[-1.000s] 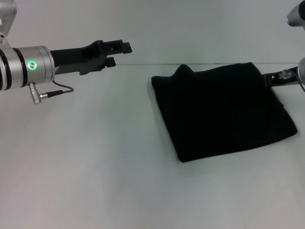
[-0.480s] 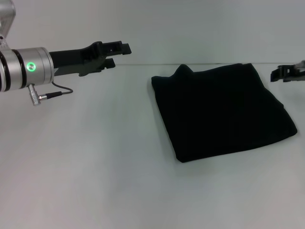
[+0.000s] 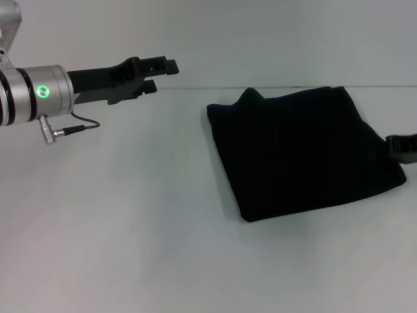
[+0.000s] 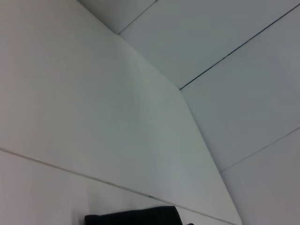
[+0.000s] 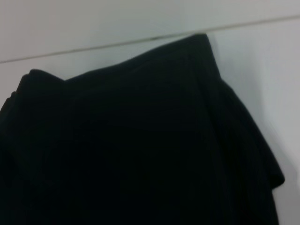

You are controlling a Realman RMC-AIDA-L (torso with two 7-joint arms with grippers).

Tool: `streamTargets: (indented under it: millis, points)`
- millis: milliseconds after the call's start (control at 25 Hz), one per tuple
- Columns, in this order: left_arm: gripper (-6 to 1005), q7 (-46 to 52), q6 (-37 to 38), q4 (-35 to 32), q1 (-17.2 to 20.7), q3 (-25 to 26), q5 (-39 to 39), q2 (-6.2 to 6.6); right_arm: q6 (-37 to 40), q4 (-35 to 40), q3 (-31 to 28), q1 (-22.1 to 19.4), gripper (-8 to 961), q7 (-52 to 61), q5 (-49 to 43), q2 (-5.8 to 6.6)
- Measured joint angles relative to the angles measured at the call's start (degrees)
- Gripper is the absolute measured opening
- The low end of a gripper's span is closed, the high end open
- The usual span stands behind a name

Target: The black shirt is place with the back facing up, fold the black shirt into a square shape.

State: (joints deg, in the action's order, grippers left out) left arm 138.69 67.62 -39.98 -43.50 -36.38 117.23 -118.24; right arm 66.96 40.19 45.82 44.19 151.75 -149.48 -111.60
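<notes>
Head view gives us the shirt (image 3: 303,153) folded into a rough square on the right of the white bench (image 3: 130,228), our right claw (image 3: 404,147) cut off at its right edge, grip unreadable, while our left claw (image 3: 159,73) hangs released far left.

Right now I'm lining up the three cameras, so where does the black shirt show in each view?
Head view: the black shirt lies folded, right of centre on the white table.
Left wrist view: only a dark sliver of it at the bottom edge.
Right wrist view: it fills most of the picture.
Shared landmark: the table's far edge, just beyond the shirt.
</notes>
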Motion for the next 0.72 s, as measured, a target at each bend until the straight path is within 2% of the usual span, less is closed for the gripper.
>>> streamTargets:
  millis: [360, 600, 720]
  points:
    - [753, 0.0, 0.0, 0.1, 0.0, 0.0, 0.0, -0.02, -0.5, -1.4, -0.2, -1.1, 344, -1.5, 2.1, -0.28]
    - [752, 0.0, 0.0, 0.1, 0.0, 0.0, -0.5, -0.12, 2.7, -0.8, 0.2, -1.1, 344, -1.3, 1.7, 0.99]
    - [752, 0.0, 0.0, 0.1, 0.0, 0.0, -0.5, -0.19, 3.0, -0.8, 0.1, -1.1, 343, -1.1, 0.0, 1.2]
